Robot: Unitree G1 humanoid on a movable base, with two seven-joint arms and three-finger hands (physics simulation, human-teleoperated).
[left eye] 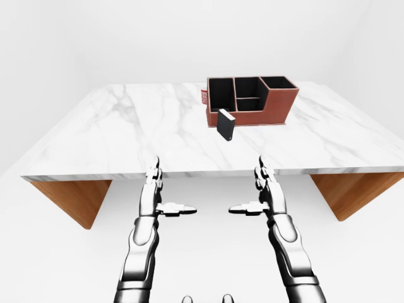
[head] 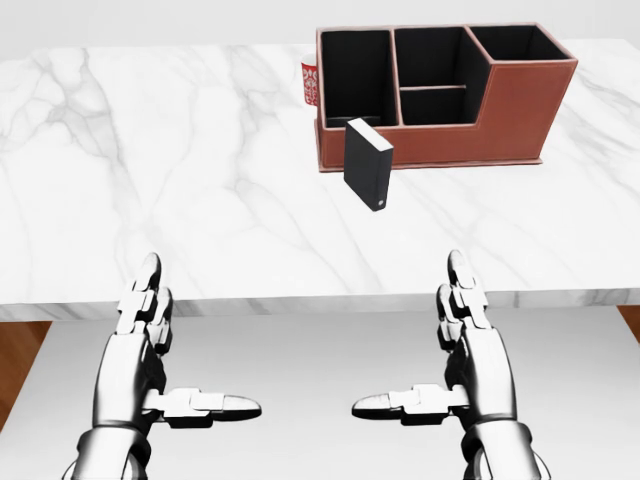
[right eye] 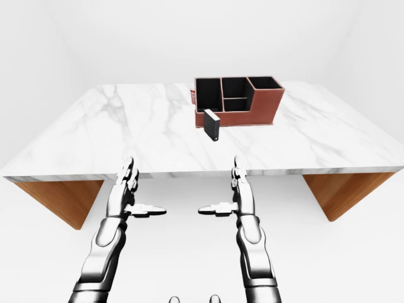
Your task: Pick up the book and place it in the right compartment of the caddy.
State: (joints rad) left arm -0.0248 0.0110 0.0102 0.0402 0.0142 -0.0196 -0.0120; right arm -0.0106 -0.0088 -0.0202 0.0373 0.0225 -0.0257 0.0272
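White-walled room, marble table (left eye: 126, 132); left hand (head: 150, 345) and right hand (head: 465, 345) splayed, empty.

One book (head: 367, 163), one caddy (head: 510, 110), two hands

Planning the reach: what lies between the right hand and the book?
Only bare marble table: in the head view nothing stands between the open right hand and the upright black book.

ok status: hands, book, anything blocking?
Left hand and right hand open, empty, short of the table. Book upright beside the caddy, untouched. Path looks clear.
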